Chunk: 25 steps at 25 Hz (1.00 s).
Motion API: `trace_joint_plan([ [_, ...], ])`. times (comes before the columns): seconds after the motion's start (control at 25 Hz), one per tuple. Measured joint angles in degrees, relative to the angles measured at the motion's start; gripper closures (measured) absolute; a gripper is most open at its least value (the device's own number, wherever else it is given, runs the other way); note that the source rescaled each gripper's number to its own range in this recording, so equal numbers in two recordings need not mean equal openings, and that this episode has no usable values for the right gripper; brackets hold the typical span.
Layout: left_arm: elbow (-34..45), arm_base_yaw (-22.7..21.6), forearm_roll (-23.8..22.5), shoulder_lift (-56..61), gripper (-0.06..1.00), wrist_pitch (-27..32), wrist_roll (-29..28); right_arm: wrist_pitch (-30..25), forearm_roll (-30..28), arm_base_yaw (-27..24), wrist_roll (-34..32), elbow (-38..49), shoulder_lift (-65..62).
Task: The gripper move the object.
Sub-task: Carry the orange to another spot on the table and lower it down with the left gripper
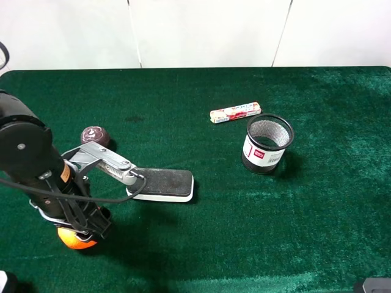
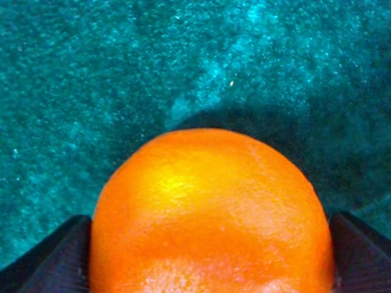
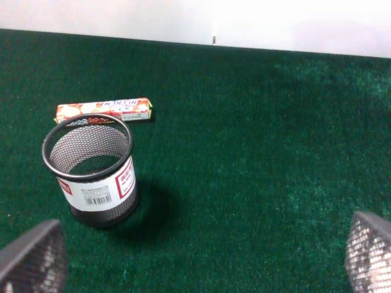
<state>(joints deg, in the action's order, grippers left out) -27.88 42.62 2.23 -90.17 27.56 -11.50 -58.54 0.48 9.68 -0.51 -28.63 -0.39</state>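
The bright orange fruit (image 1: 74,241) sits at the front left of the green cloth, mostly hidden under my left arm. In the left wrist view the orange (image 2: 208,207) fills the space between the two dark fingers (image 2: 58,259), which touch it on both sides. My left gripper (image 1: 78,231) is shut on the orange, and I cannot tell whether it is off the cloth. My right gripper (image 3: 201,262) is open and empty, with its fingers at the far corners of its view. Only a corner of it shows at the front right edge (image 1: 374,284).
A dark purple ball (image 1: 95,135) lies behind the left arm. A flat black and white pad (image 1: 165,184) lies just right of the arm. A black mesh cup (image 1: 267,144) (image 3: 91,171) stands at centre right, with a candy pack (image 1: 236,112) (image 3: 104,110) behind it.
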Motion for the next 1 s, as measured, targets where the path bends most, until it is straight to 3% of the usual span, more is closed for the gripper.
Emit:
trace_joint_plan([
  [0.16, -0.6, 0.0, 0.6, 0.0, 0.94, 0.7, 0.0, 0.0, 0.0, 0.0, 0.0, 0.0, 0.0],
  [0.68, -17.0, 0.0, 0.7, -0.1, 0.94, 19.9, -0.1, 0.0, 0.0, 0.0, 0.0, 0.0, 0.0],
  [1.0, -24.8, -1.4, 0.5, -0.2, 0.94, 24.8, -0.1, 0.0, 0.0, 0.0, 0.0, 0.0, 0.0],
])
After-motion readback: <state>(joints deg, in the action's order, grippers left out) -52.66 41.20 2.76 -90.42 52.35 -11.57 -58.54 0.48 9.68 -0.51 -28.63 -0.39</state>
